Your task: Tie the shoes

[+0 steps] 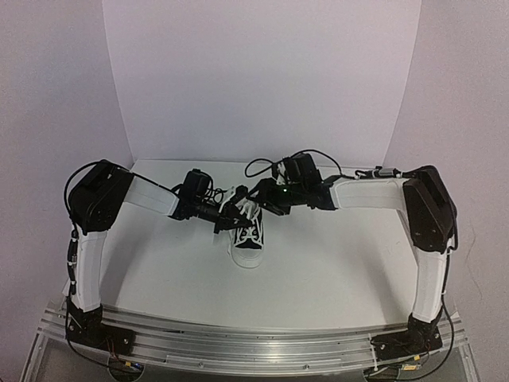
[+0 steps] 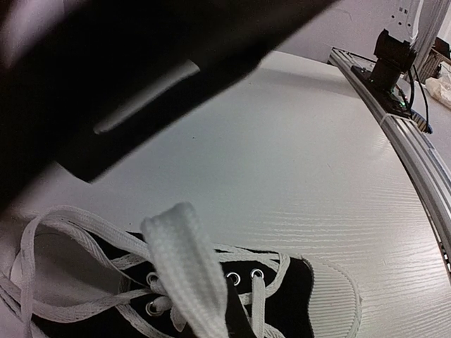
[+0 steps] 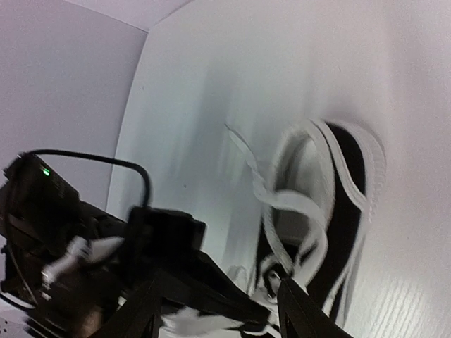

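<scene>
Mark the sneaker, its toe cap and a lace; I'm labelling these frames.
sneaker (image 1: 249,235), top view, laced upper.
toe cap (image 2: 334,290), left wrist view, white rubber front.
lace (image 2: 184,262), left wrist view, middle of near strand.

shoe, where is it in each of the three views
Top external: shoe at centre, toe pointing down.
Left wrist: along the bottom edge, toe to the right.
Right wrist: right side, cut off below.
Shared landmark: its white laces.

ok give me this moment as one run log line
left end effector: shut, at laces | right end effector: open, over shoe | shoe: upright on table, laces loose
</scene>
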`<act>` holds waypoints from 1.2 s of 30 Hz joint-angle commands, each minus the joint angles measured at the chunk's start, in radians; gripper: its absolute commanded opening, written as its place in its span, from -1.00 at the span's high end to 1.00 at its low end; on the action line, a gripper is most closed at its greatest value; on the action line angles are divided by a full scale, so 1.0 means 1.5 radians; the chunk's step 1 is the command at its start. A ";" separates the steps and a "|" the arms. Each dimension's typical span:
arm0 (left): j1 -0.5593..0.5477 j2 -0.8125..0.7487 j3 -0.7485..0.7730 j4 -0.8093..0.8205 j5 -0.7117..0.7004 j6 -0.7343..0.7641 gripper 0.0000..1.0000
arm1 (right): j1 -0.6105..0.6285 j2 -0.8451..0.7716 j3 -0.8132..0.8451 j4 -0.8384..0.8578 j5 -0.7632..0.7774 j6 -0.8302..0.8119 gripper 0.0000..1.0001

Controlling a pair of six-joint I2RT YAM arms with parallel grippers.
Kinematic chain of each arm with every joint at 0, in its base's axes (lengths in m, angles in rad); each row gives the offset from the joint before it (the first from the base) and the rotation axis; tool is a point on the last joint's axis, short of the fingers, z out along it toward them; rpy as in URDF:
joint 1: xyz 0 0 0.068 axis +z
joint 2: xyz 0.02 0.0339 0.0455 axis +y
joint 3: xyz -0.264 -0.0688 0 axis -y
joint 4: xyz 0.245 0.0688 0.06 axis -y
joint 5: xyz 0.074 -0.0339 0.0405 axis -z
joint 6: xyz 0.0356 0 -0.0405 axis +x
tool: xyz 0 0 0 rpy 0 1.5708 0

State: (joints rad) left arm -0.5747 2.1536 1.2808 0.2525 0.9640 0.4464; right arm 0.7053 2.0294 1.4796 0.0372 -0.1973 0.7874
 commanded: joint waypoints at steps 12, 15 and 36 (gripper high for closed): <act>0.001 -0.018 0.024 0.014 0.002 -0.004 1.00 | 0.008 -0.040 -0.087 0.176 -0.021 0.049 -0.30; 0.001 -0.017 0.026 0.014 0.002 -0.004 1.00 | 0.015 -0.024 -0.072 0.186 -0.034 0.052 -0.33; 0.001 -0.016 0.033 0.006 0.001 -0.003 1.00 | 0.029 0.010 -0.058 0.162 -0.029 0.051 0.63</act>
State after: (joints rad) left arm -0.5705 2.1536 1.2945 0.2611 0.9646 0.4400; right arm 0.7433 2.0332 1.3579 0.2681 -0.2436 0.8693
